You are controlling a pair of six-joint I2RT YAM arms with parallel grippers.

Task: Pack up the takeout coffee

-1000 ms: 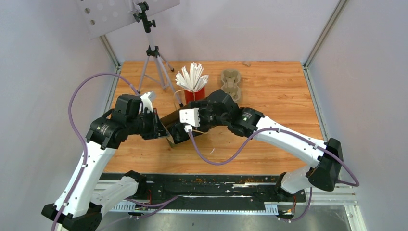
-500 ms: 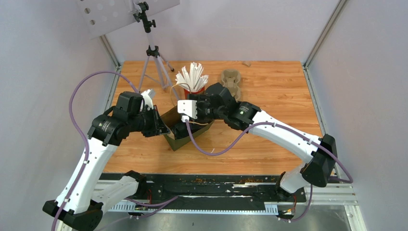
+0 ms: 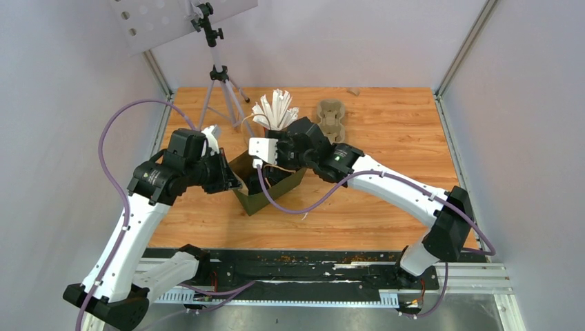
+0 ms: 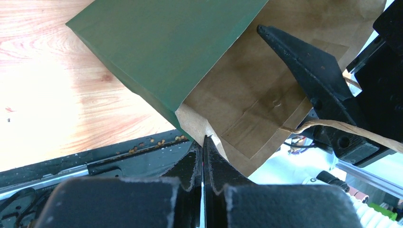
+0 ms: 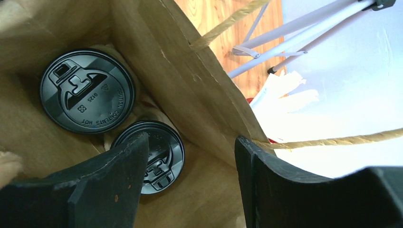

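Left gripper clamped shut on the rim of the paper bag; right gripper open astride one bag wall, with first cup and second cup, both black-lidded, standing inside

This looks like a robot lab. The left robot arm and the right robot arm are bolted to a black metal rail beside a wooden surface. Plain white walls box it in. A tripod holds a board with holes.

Green bag, brown inside, black coffee cup lids, white straws, wood-grain table
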